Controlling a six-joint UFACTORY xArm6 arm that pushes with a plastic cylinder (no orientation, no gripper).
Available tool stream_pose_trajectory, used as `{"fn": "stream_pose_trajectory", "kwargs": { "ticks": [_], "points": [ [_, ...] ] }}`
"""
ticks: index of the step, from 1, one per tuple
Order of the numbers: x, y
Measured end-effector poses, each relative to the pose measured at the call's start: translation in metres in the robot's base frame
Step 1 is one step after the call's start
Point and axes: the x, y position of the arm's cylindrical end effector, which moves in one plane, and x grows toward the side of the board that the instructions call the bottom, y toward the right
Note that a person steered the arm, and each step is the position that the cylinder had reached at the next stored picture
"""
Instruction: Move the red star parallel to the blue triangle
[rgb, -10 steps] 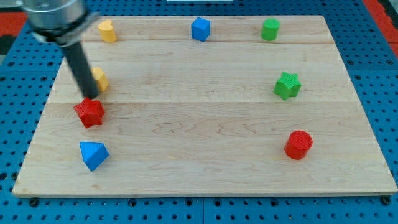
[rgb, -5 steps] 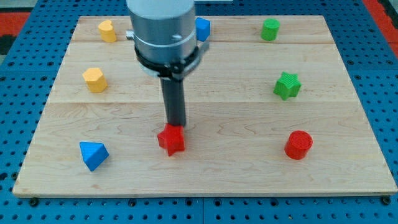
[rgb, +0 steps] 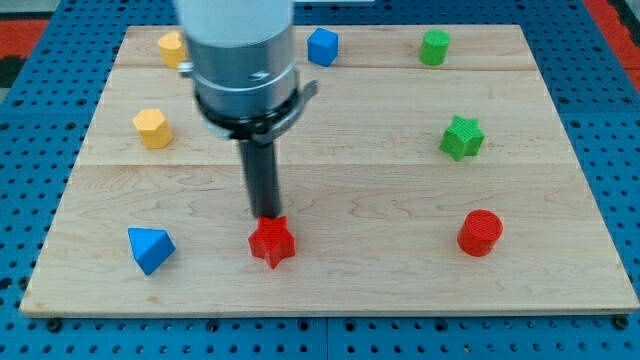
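The red star (rgb: 271, 242) lies on the wooden board (rgb: 330, 280) near the view's bottom, left of centre. The blue triangle (rgb: 150, 248) lies to the star's left, at about the same height in the view. My tip (rgb: 264, 215) is at the star's upper edge, touching it or nearly so. The rod rises from there to the grey arm body (rgb: 240, 60), which hides part of the board's upper left.
Two yellow blocks lie at the upper left (rgb: 170, 46) and left (rgb: 152, 127). A blue block (rgb: 322, 46) and a green cylinder (rgb: 434, 47) lie along the top. A green star (rgb: 461, 137) and a red cylinder (rgb: 480, 232) lie at the right.
The red star has slid from the left side, above the blue triangle, rightward and down to level with the triangle. My tip followed it, then shifted slightly left.
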Motion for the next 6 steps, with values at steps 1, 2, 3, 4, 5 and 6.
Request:
{"fn": "stream_pose_trajectory", "kwargs": {
  "ticks": [1,2,3,4,5,6],
  "points": [
    [0.003,0.001],
    [0.017,0.057],
    [0.013,0.035],
    [-0.016,0.024],
    [-0.016,0.132],
    [-0.027,0.179]
  ]
}}
